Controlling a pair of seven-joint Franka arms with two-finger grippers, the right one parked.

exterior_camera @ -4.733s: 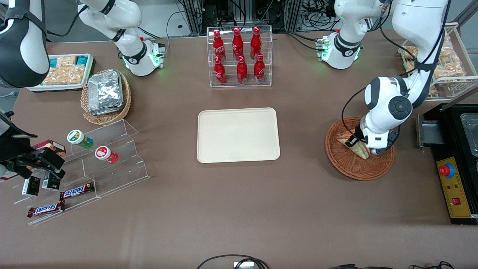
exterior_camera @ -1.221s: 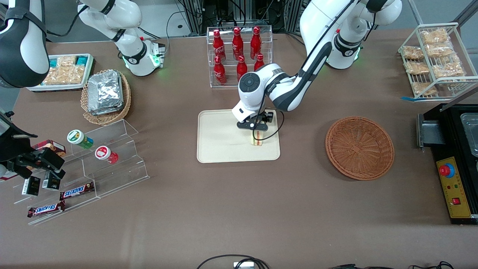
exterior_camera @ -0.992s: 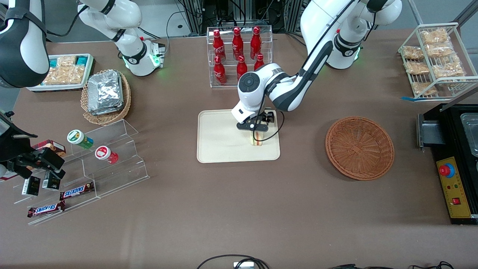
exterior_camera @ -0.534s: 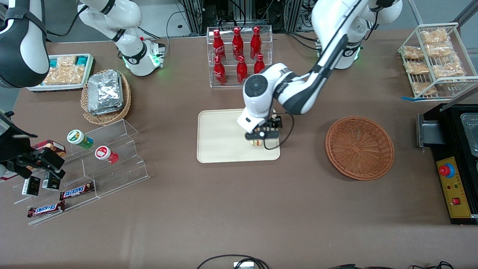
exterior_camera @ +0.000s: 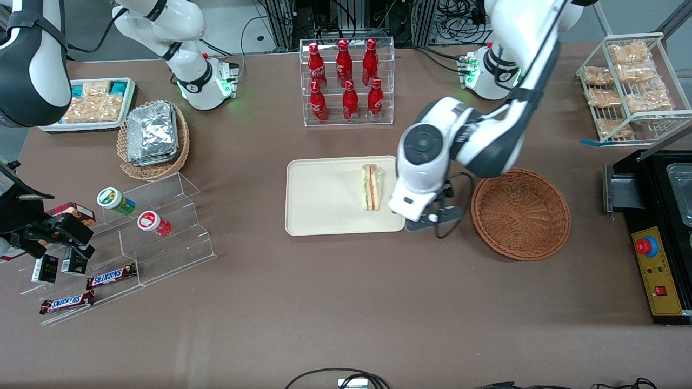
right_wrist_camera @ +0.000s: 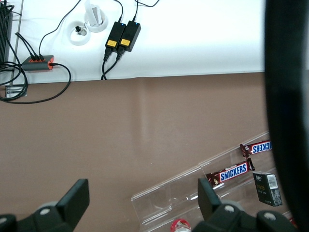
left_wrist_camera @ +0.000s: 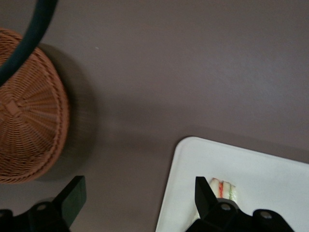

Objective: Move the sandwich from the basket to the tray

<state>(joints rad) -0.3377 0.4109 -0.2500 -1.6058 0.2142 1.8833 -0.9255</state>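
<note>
Gripper clear of the sandwich, which lies on the tray.

The gripper (left_wrist_camera: 137,205) hangs with its fingers spread wide and nothing between them, above the bare table between the tray (exterior_camera: 324,216) and the basket (exterior_camera: 520,213). The sandwich (exterior_camera: 372,186) lies on the tray near the edge closest to the gripper, apart from it.

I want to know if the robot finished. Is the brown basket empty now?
Empty. The basket shows only bare weave; the sandwich lies on the tray. The open gripper hangs between tray and basket.
</note>
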